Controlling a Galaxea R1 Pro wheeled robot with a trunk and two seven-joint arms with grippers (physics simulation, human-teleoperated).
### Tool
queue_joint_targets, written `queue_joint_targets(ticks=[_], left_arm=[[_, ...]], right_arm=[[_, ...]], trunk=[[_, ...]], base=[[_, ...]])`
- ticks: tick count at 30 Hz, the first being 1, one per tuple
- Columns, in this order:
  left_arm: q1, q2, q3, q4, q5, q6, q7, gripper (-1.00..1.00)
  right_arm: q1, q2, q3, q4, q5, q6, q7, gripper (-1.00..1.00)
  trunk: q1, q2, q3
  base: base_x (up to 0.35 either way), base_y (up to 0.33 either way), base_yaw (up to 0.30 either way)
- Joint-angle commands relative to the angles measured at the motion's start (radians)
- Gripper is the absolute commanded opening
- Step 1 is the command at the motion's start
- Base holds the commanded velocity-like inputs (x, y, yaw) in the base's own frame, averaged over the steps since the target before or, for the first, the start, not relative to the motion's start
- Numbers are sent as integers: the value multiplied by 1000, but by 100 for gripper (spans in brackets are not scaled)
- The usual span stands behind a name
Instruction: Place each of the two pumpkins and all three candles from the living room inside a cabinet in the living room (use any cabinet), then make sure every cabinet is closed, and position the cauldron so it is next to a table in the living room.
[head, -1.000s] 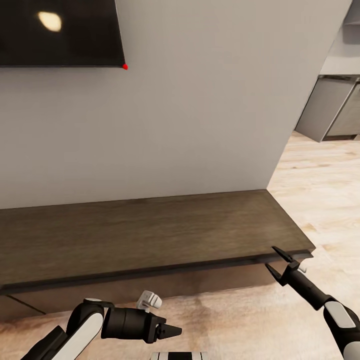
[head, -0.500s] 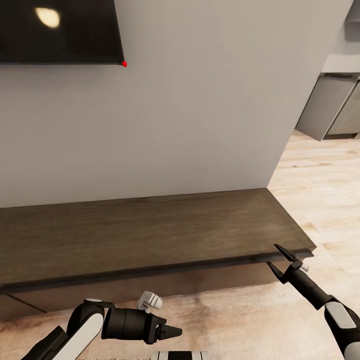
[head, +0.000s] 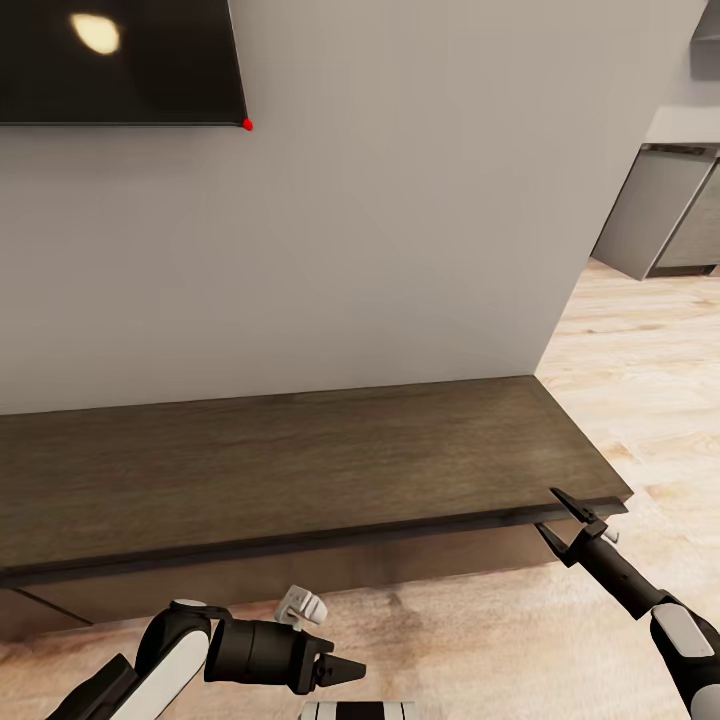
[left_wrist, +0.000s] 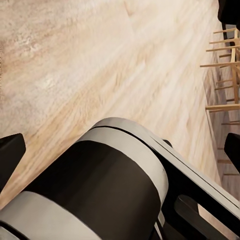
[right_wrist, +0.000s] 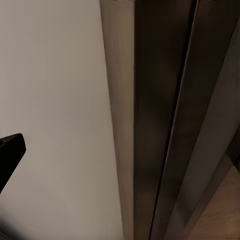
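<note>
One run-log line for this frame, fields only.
phase: at cabinet | right gripper: open, at cabinet's right front top edge | left gripper: low over floor, idle | drawers: look closed | pumpkins/candles: unseen

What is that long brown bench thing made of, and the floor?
The cabinet looks like dark brown wood with a dull finish, since faint grain streaks run along its top. The floor looks like pale wooden planks, with lighter grain lines and a slight sheen.

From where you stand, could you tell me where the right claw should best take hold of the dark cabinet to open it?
Probably under the overhanging top edge at the cabinet's right front corner, coming from the front. The front shows no handles, and the open right claw sits at that lip.
</note>
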Motion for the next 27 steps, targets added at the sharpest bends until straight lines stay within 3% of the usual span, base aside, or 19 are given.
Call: queue_joint_targets(ticks=[1,21,27], left_arm=[[-1,1,-1,0,-1,2,-3,100],[-1,1,-1,-7,-2,2,-3,100],[-1,1,-1,-8,-2,0,-3,100]], right_arm=[[-1,0,-5,0,-13,13,4,100],[-1,-1,-4,0,-13,13,4,100],[-1,-5,-1,0,-13,13,4,100]], trunk=[[0,0,-1],[0,0,-1],[2,-2,-24]], base=[[0,0,0],[-33,0,0],[0,0,0]])
